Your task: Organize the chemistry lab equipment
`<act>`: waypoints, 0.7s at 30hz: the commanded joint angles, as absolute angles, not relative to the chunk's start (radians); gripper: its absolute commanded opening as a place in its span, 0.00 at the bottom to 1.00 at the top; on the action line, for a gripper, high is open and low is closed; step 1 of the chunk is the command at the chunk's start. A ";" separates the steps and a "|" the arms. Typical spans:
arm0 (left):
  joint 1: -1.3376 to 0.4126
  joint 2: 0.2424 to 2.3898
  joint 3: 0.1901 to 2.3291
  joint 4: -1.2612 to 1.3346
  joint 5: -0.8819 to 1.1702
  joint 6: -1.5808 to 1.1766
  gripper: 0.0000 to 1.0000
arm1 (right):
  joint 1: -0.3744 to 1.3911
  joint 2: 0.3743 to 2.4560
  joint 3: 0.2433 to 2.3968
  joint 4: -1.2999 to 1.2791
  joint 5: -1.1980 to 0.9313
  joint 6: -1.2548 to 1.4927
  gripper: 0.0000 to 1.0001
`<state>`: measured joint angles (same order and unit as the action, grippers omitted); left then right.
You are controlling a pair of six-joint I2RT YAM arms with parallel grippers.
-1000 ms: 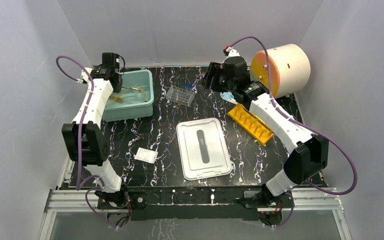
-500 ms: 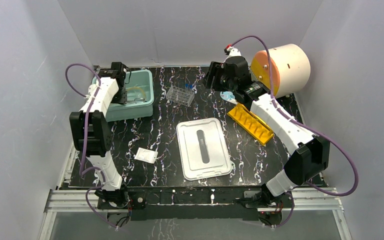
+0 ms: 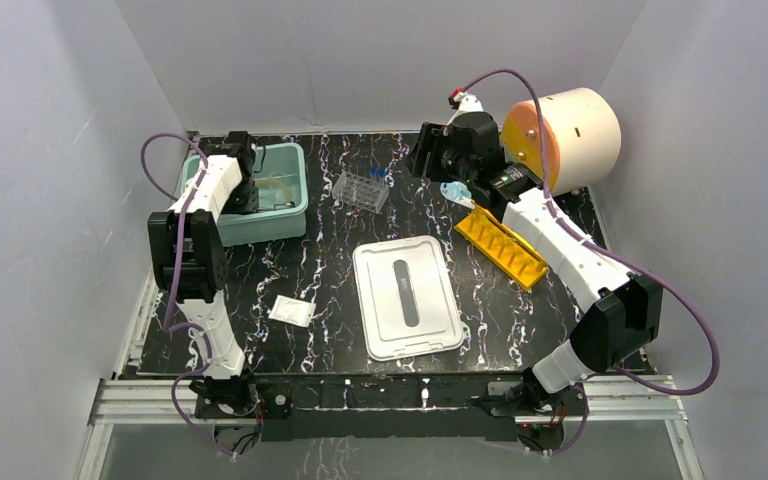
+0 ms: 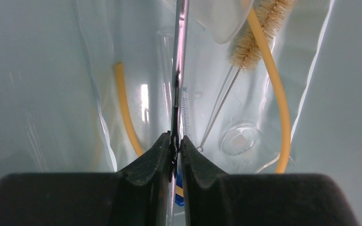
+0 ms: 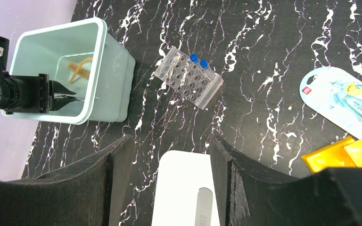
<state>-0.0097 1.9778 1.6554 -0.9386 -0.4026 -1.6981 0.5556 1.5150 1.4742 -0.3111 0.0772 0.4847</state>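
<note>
My left gripper (image 4: 175, 141) is inside the teal bin (image 3: 292, 214), shut on a thin rod (image 4: 181, 42) that runs away from the jaws. Below it in the bin lie tan rubber tubing (image 4: 279, 94), a bristle brush (image 4: 259, 28) and clear glassware (image 4: 239, 139). In the top view the left gripper (image 3: 251, 192) is at the bin's left half. My right gripper (image 5: 169, 155) is open and empty, held high over the back of the table. The clear rack with blue-capped tubes (image 3: 361, 188) stands right of the bin. The yellow rack (image 3: 501, 246) lies at the right. The white packet (image 3: 291, 311) lies front left.
A white lid (image 3: 406, 296) lies flat in the middle of the black marbled table. A blue blister pack (image 5: 344, 101) lies beside the yellow rack. The cream drum with an orange face (image 3: 565, 135) stands at the back right corner, close to my right arm.
My left gripper has come down into the teal bin. The right arm has barely moved.
</note>
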 commanded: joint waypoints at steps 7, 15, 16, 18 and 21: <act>-0.002 1.971 1.766 -0.990 -0.425 -1.628 0.43 | 0.550 1.478 1.479 -0.262 0.086 0.457 0.68; -0.002 1.843 1.802 -0.992 -0.481 -1.477 0.62 | 0.552 1.506 1.468 -0.268 0.040 0.471 0.68; -0.002 1.821 1.799 -0.980 -0.489 -1.443 0.63 | 0.556 1.513 1.472 -0.272 0.030 0.471 0.68; -0.002 1.772 1.792 -0.960 -0.510 -1.375 0.65 | 0.575 1.530 1.489 -0.292 0.032 0.465 0.68; -0.002 1.653 1.707 -0.862 -0.538 -1.258 0.68 | 0.627 1.546 1.496 -0.301 0.059 0.447 0.68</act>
<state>-0.0082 1.8496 1.7660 -0.9356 -0.4488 -1.4372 0.5709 1.5269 1.4746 -0.3126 0.0532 0.4709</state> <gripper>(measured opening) 0.658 0.677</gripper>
